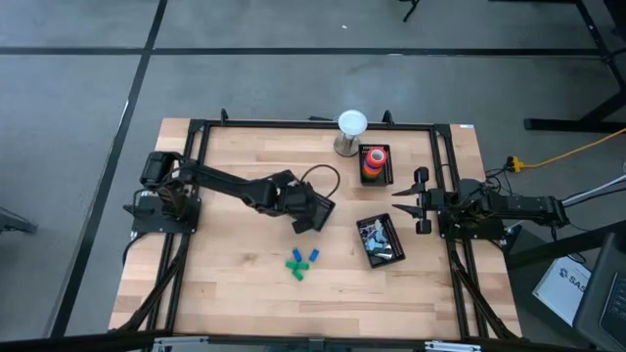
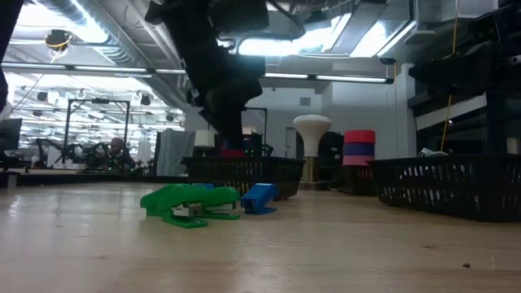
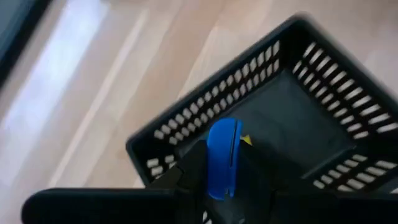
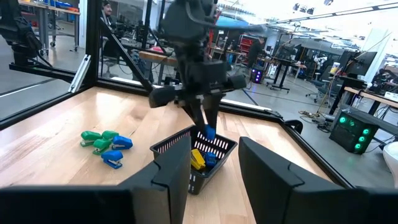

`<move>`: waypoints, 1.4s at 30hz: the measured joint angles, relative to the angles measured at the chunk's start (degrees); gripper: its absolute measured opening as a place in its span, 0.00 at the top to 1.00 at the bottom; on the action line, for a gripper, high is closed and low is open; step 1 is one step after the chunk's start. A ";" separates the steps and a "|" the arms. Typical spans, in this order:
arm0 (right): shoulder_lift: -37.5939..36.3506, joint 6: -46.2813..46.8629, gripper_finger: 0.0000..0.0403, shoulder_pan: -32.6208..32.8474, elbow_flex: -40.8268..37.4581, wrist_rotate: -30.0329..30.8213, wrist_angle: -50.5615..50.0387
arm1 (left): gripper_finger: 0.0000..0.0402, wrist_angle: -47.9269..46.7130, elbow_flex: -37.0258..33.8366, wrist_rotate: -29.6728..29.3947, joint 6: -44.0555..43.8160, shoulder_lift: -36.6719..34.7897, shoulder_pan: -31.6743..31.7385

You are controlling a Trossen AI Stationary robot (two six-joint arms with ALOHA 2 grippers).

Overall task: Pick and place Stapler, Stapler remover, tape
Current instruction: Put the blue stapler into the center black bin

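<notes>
Left end effector (image 3: 221, 186) grips apparently smooth blue stapler (image 3: 222, 155) above slotted basket (image 3: 298, 93).

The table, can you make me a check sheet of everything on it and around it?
Surface: wooden table, bare in front.
Job's things: green and blue staplers in a cluster; tape rolls stacked in the far basket; near basket holds yellow and blue items.
Clutter: white-topped stand.
Grippers: left gripper holds a blue stapler over the near basket; right gripper open, waiting at the right edge.
Cables: yellow cord hanging beside the right arm.
Surroundings: workshop benches.
</notes>
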 joint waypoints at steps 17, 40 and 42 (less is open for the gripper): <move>0.00 -0.02 0.65 -0.02 0.00 0.00 0.00 | 0.74 -2.93 -0.09 0.94 -2.91 0.00 1.12; 0.00 0.00 0.65 0.00 0.00 -0.01 0.00 | 0.68 -2.88 5.11 0.19 -0.35 -0.04 -5.82; 0.00 -0.02 0.65 0.00 0.00 0.00 0.00 | 0.68 -2.78 5.46 0.21 -0.65 -0.04 -7.47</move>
